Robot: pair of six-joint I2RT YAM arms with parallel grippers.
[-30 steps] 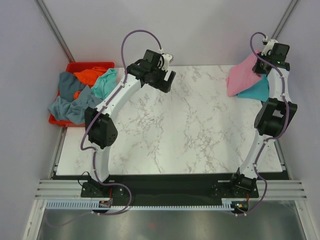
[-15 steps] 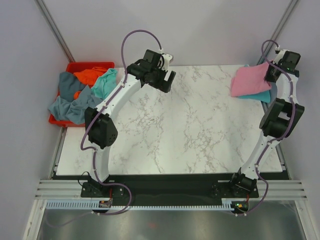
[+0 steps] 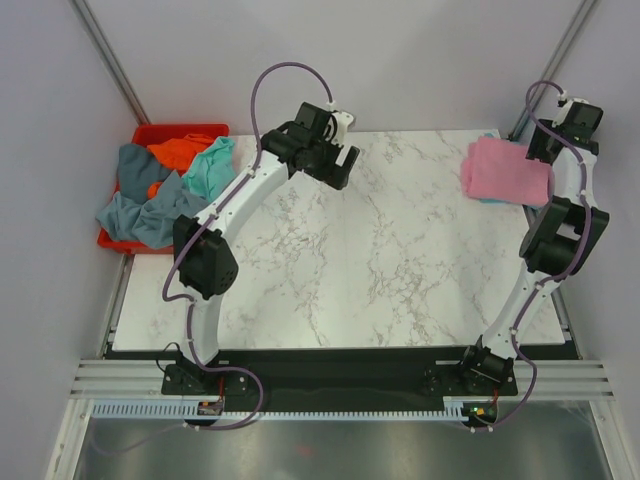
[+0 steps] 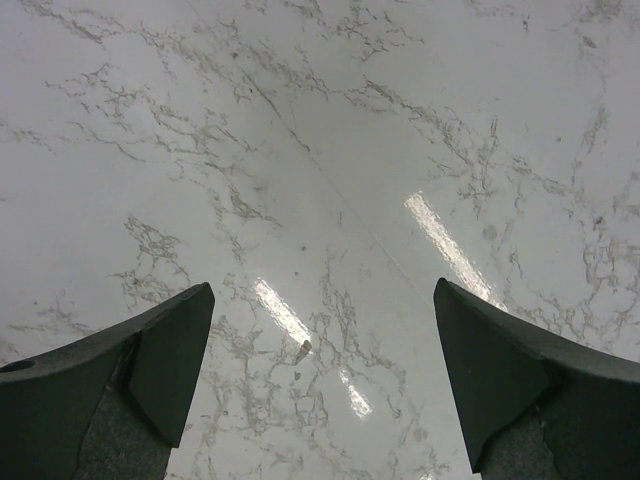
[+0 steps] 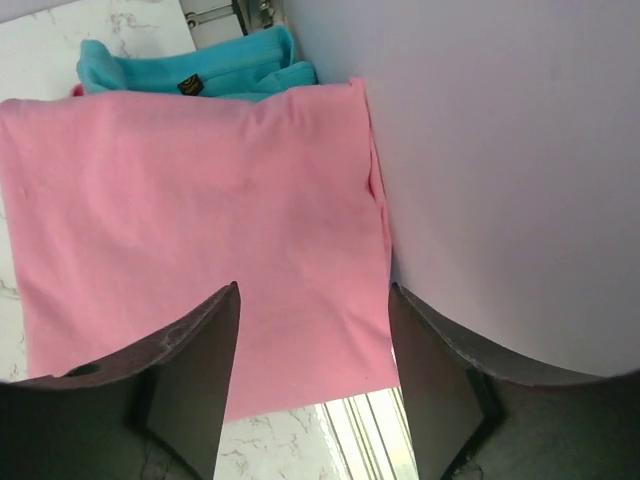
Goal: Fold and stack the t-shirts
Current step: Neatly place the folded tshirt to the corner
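Observation:
A folded pink t-shirt [image 3: 505,172] lies flat at the table's far right corner, on top of a folded teal t-shirt [image 5: 200,70] whose edge shows beyond it. My right gripper [image 5: 312,300] hovers just above the pink shirt's edge by the wall, open, with nothing between its fingers. In the top view that gripper [image 3: 555,145] sits at the shirt's right side. Several unfolded t-shirts, grey-blue [image 3: 140,210], orange [image 3: 180,150] and mint [image 3: 210,165], are heaped in and over the red bin. My left gripper [image 4: 320,300] hangs open over bare marble [image 4: 320,150].
The red plastic bin [image 3: 155,132] stands off the table's far left corner. A pale wall [image 5: 520,150] runs close along the right gripper. The table's right edge and a metal rail [image 5: 365,435] lie just below the pink shirt.
My right gripper lowered the pink shirt onto the teal one, then opened and let it go. The pink shirt now lies flat. The left arm shifted slightly right.

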